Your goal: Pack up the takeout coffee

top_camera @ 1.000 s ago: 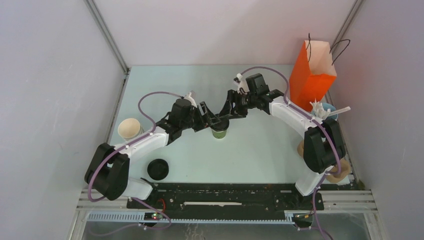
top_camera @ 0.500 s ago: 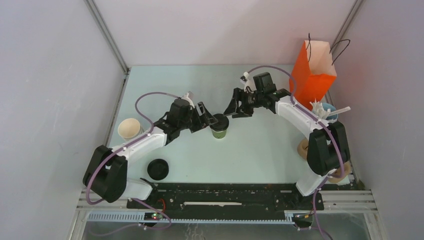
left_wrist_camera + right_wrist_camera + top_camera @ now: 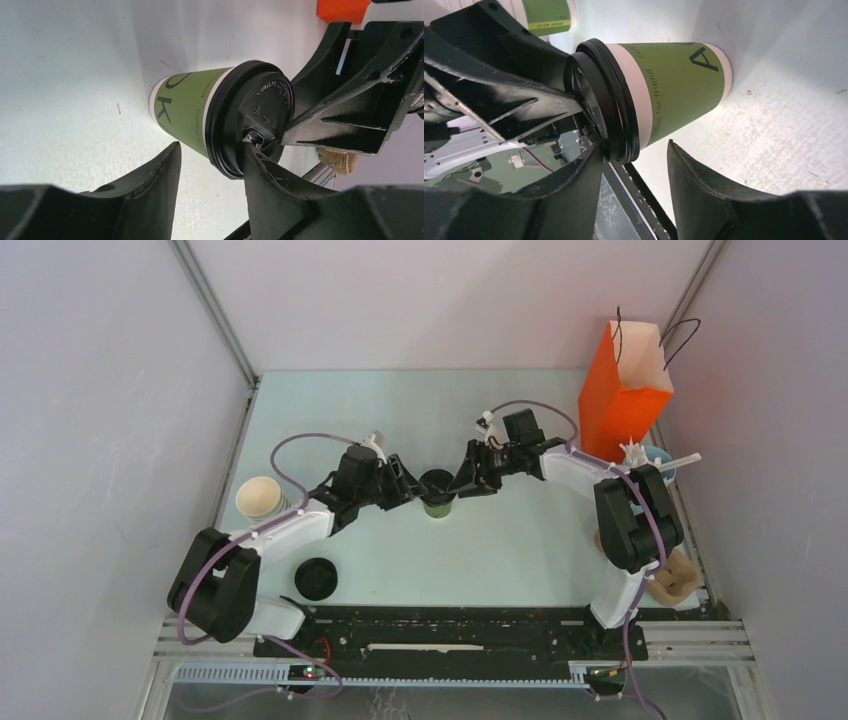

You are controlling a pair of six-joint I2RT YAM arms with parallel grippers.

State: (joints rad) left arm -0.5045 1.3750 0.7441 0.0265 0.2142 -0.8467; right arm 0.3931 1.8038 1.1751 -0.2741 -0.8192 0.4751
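Top external view first: the olive-green paper cup with a round black plastic lid [image 3: 437, 496] stands upright near the middle of the pale green surface [image 3: 520, 540], and both arms are right on it. From the left comes the left hand [image 3: 410, 484], from the right the right hand [image 3: 467, 480], with the lid between them.

Left wrist view: the left hand has its fingers about half open and grips nothing. One finger [image 3: 265, 185] sits against the lid's rim, and a right-hand finger tip touches the lid's top.

Right wrist view, same story: the right hand is about half open and empty, the cup's body lies above the gap, and a left-hand finger rests against the lid's top.

Further out, a loose black lid [image 3: 315, 578] lies near left. A lidless paper cup [image 3: 260, 498] stands at the left edge. An orange paper bag with black handles [image 3: 625, 390] stands upright, far right.
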